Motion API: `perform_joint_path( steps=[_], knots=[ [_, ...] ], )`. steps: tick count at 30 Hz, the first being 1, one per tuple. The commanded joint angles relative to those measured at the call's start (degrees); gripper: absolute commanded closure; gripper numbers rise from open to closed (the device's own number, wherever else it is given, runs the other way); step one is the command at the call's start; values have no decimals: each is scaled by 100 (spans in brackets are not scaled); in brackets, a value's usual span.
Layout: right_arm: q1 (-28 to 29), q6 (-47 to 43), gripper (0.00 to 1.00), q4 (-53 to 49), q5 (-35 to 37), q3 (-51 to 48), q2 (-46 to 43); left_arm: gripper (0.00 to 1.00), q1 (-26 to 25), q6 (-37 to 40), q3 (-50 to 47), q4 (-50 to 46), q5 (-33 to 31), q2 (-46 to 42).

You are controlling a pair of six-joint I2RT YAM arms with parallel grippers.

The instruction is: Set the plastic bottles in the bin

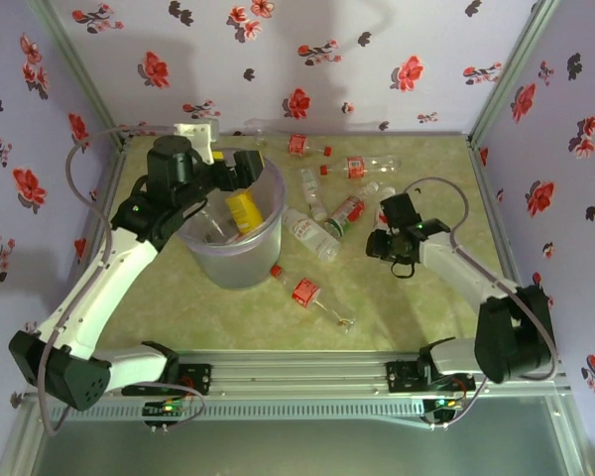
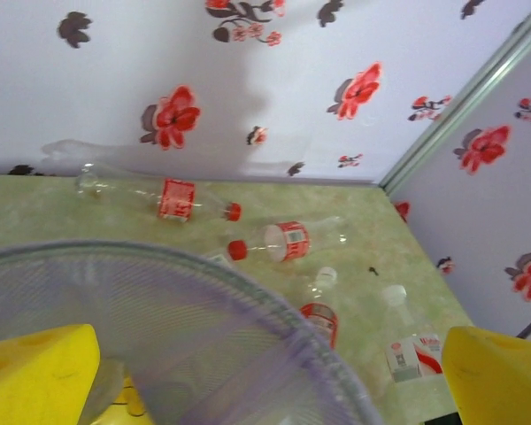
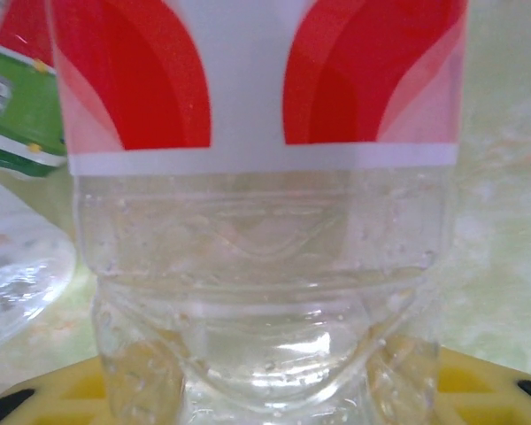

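Right gripper (image 1: pixel 389 241) grips a red-and-white-labelled plastic bottle (image 3: pixel 257 221) just lifted off the table (image 1: pixel 416 307), right of the bin (image 1: pixel 240 266). The pads bite now; best to keep squeezing the clear ribbed body squarely, and keep lifting. Long axis runs away from the wrist, apparent base nearest. Left gripper (image 1: pixel 236 174) hangs spread wide over the bin, empty.

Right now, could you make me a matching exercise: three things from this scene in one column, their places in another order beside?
1. yellow plastic bottle
2. left gripper
3. clear plastic bottle with red cap and red label

A. inside the round translucent lavender plastic bin
B. lying on the green table, near-right of the bin
C. open, over the bin

Pairs: 1-A, 2-C, 3-B
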Motion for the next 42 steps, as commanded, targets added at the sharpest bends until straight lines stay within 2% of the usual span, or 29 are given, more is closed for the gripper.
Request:
perform_joint_path(
  steps=[1,6,13,17,26,32,42],
  knots=[
    [-30,-317,56,-213,-68,260,-340,0,-92,-186,229,184,353,154],
    [-27,-691,61,251,-614,194,-736,0,-303,-643,431,468,699,543],
    [58,-818,65,2029,-2302,-356,-1283,0,-821,-876,794,808,1134,1191],
    [151,-824,66,2563,-2804,-497,-1396,0,-1021,-1003,918,899,1300,1527],
    [534,-1101,66,2852,-2873,-600,-1462,0,-1315,-1271,1234,822,904,2133],
    [646,-1112,66,3111,-2931,-682,-1667,1,-1385,-1236,1433,760,857,2354],
    [735,-1142,67,3165,-2927,-538,-1698,9,-1610,-1030,1726,497,861,2523]
  ],
)
